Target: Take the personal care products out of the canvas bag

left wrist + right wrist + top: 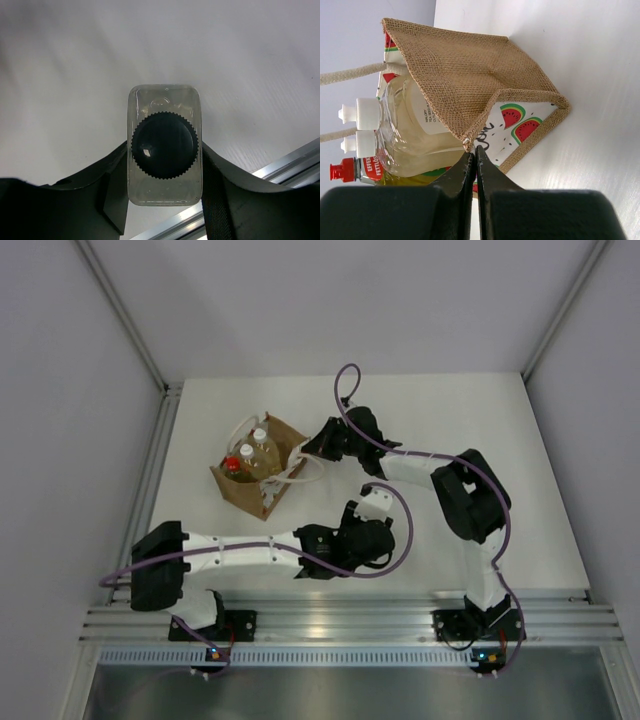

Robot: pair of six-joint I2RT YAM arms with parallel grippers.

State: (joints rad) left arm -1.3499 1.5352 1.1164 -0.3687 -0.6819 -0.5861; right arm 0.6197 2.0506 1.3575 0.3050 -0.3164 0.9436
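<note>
Top external view, left to right: the canvas bag (pixel 240 495), coarse tan jute with a watermelon-printed panel, sits on the left of the table (pixel 450 440). It holds the red-capped bottle (pixel 232 464) and two white-capped amber bottles (pixel 258 434). Your right gripper (pixel 472 150), fingers pressed together, pinches the bag's hemmed corner, apparently to steady it. Further right, your left gripper (pixel 165 150) is clamped on the clear squarish bottle (pixel 165 100), ribbed dark cap (pixel 164 145) uppermost, over bare table. That bottle is already out, probably for setting down.

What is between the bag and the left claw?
Just bare table, in the top view, between bag and left claw, which holds a bottle.
</note>
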